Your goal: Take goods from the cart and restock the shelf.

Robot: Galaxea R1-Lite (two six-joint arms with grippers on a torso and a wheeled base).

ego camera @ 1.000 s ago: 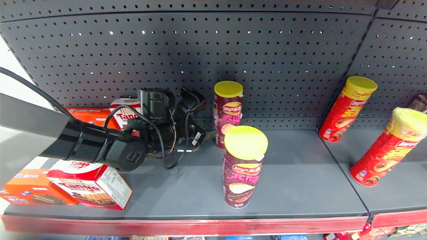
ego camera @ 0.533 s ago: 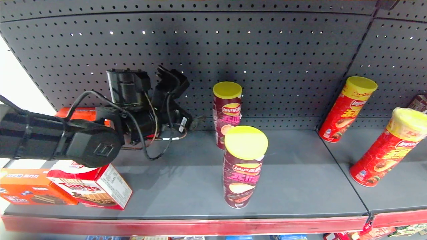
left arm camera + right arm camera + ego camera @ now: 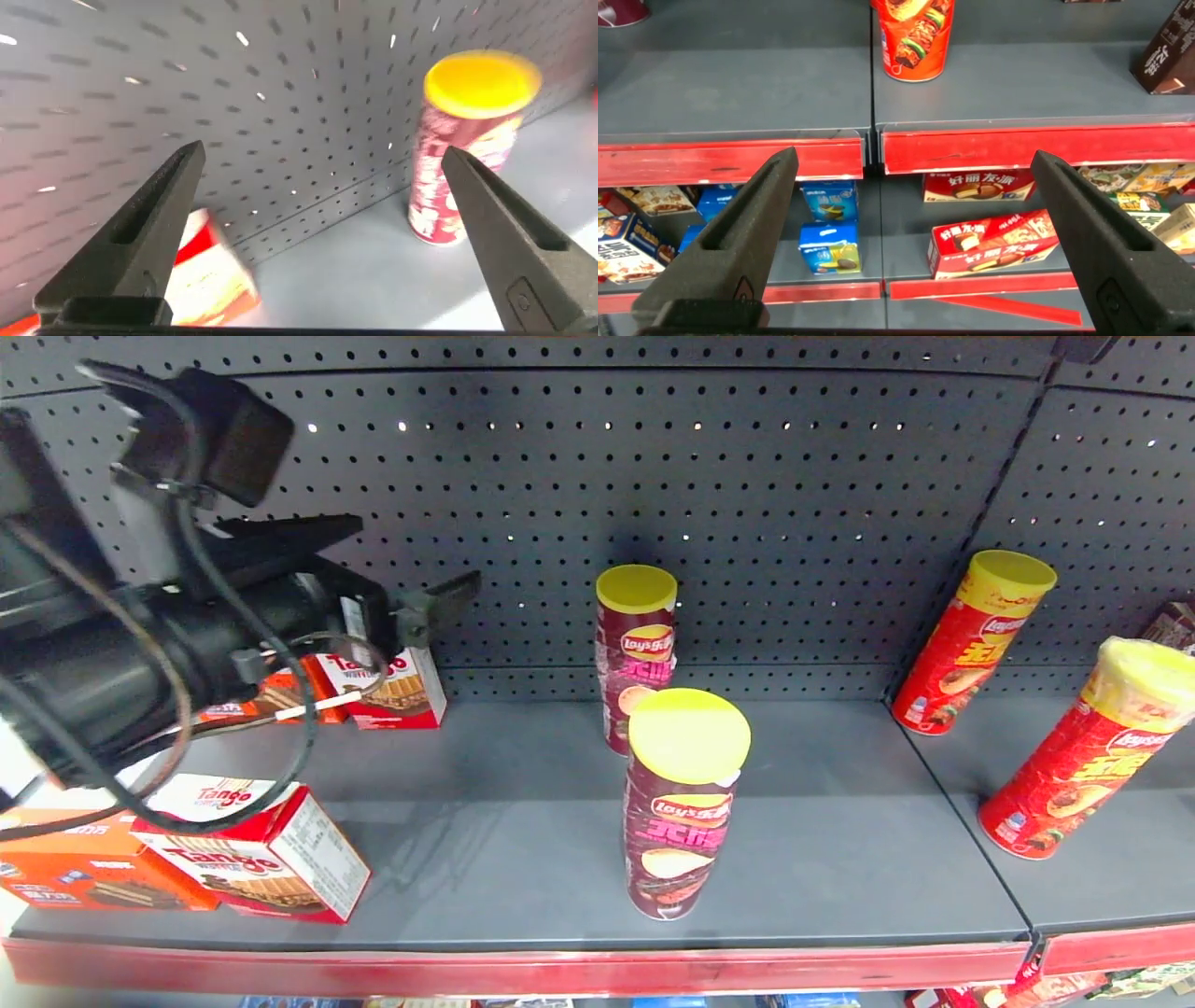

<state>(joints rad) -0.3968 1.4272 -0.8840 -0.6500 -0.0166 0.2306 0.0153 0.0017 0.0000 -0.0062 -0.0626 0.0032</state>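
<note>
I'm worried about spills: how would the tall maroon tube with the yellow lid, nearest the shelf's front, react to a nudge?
The front yellow-lidded maroon tube stands upright, tall on a narrow base, so a high push would probably tip it. Its round body would likely roll, perhaps off the grey shelf.

Two maroon chip cans (image 3: 679, 821). Two red chip cans (image 3: 971, 644). Two red-and-white wafer boxes (image 3: 280, 863). Two orange boxes (image 3: 84, 877). Lower-shelf boxes (image 3: 985, 247): partly hidden, count unclear.
</note>
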